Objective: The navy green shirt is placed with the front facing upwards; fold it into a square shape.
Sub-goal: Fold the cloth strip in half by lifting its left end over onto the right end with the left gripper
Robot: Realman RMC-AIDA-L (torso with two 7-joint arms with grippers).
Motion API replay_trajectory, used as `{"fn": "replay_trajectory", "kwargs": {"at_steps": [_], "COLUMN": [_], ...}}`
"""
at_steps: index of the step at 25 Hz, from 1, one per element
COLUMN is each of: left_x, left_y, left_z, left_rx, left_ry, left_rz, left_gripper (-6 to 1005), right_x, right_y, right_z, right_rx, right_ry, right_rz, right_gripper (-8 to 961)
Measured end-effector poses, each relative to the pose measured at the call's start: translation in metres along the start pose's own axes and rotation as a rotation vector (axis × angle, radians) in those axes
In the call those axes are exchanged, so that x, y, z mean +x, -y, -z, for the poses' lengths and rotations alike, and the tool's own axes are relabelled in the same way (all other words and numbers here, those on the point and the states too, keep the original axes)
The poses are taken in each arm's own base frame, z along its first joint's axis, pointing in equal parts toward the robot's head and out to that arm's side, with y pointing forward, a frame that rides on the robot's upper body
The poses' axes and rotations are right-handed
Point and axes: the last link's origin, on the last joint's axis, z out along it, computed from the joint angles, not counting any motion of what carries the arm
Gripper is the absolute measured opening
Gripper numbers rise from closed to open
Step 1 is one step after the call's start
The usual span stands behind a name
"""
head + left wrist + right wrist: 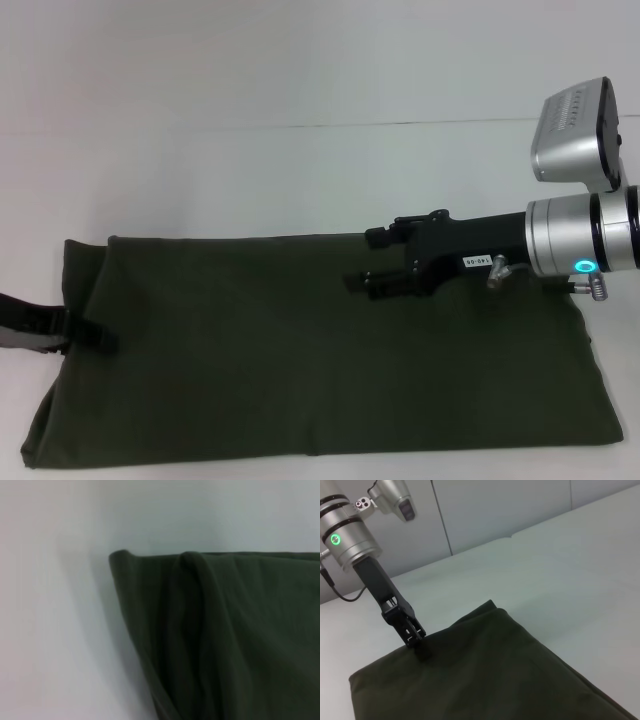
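Observation:
The navy green shirt (pixel 320 370) lies flat on the white table, folded into a long band with plain green cloth facing up. The print and collar are hidden. My right gripper (pixel 375 260) hovers open over the band's far edge, right of the middle, holding nothing. My left gripper (pixel 88 335) lies low at the band's left end, closing on the edge of the cloth. The right wrist view shows this left gripper (pixel 414 636) with its tips at the shirt (pixel 490 680) edge. In the left wrist view there is only a folded corner of the shirt (pixel 225 630).
The white table (pixel 300 170) stretches beyond the shirt to a far edge, with a pale wall (pixel 495 510) behind it. The shirt's near edge runs close to the table's front.

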Motion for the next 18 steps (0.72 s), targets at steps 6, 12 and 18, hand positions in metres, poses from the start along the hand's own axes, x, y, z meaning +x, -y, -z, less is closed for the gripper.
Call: {"fn": "replay_trajectory", "kwargs": {"at_steps": [6,12,18], "left_x": [-0.0011,-0.0018,0.0013], "left_y": [-0.0007,-0.0034,-0.0032], "left_z": [-0.002,-0.0049,-0.0022], "left_rx": [0.003,0.006,0.015], "left_ry": [0.008,0.023,0.009], "left_rz": [-0.013,-0.027,-0.025], "left_gripper": [613,310,133], "right_x": [-0.001,-0.0007,-0.0016], "right_y": [-0.0007,-0.0007,-0.0007], "right_z": [0.0016,0.0017,0.0014], "right_rx": [-0.006,-0.006,-0.007], "right_ry": [0.001,0.001,0.001], "right_rz": [-0.009,-0.01,-0.004], "right_gripper": [796,796,796]}}
